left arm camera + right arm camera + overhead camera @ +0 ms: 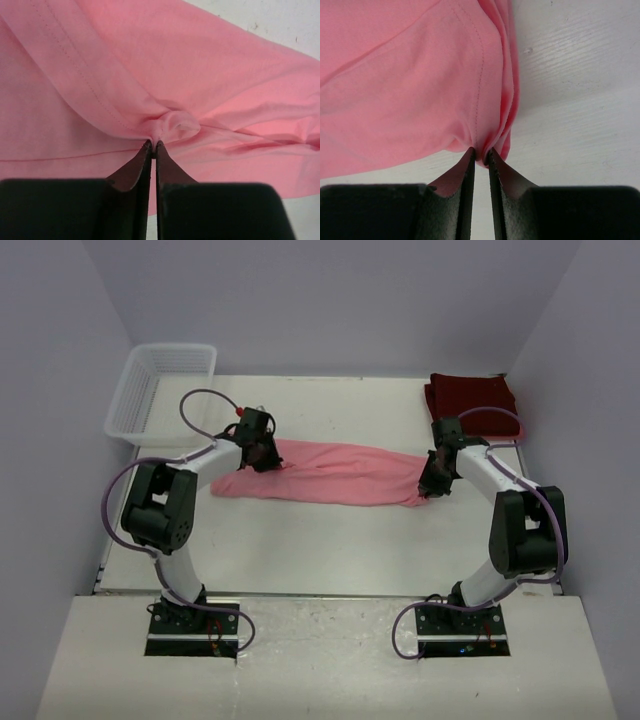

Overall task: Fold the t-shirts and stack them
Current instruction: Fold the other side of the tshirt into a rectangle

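Wrist cameras miss maroon shirt (470, 395) beyond gripped pink shirt (200, 75)

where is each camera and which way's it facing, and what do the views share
Top external: above and behind the robot, looking down on the table, pink t-shirt, maroon t-shirt and basket; left arm and right arm show whole.
Left wrist: on the left arm, looking along its fingers at pinched pink cloth; only the left gripper shows.
Right wrist: same on the right gripper, at the shirt's edge over bare table.
Shared: all three see the pink t-shirt; both wrist views show it clamped.
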`<state>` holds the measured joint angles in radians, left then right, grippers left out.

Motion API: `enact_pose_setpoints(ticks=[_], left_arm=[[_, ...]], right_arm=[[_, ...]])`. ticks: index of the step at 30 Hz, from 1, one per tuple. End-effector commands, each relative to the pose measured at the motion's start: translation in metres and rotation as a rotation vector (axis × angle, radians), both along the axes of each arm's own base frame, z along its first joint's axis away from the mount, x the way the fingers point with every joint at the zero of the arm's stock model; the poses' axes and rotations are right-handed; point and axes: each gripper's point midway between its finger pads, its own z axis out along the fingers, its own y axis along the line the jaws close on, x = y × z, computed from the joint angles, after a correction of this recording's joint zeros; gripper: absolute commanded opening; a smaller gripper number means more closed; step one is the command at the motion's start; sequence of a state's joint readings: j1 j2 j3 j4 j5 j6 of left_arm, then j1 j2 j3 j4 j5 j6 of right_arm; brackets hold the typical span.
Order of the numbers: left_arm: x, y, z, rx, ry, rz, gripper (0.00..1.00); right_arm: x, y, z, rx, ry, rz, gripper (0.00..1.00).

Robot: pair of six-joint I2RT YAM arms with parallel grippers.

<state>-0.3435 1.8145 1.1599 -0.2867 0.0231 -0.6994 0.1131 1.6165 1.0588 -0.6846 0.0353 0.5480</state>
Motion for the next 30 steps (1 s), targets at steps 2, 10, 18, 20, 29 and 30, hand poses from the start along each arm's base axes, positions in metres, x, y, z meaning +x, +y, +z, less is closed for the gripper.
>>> enact_pose_setpoints(ticks=[2,10,18,20,29,30], left_arm=[[0.017,-0.006,0.01,0.005,-0.041,-0.018,0.0],[0.066,-0.018,0.016,0.049,-0.087,-0.069,0.0],[0.099,-0.043,0.042,0.001,-0.191,-0.186,0.32],[0.091,-0.049,0.054,-0.034,-0.228,-0.216,0.47],[0.044,-0.014,0.071,0.042,-0.224,-0.081,0.67],[0.04,-0.005,0.079,0.061,-0.24,-0.052,0.67]], right_arm=[[0.006,-0.001,0.009,-0.017,-0.035,0.015,0.18],[0.008,0.001,0.002,-0.022,-0.022,0.024,0.18],[0.009,0.005,0.006,-0.018,-0.029,0.036,0.18],[0.011,0.006,0.007,-0.018,-0.035,0.039,0.18],[0.018,0.007,0.011,-0.049,-0.038,0.044,0.18],[0.018,0.007,0.012,-0.056,-0.039,0.046,0.18]])
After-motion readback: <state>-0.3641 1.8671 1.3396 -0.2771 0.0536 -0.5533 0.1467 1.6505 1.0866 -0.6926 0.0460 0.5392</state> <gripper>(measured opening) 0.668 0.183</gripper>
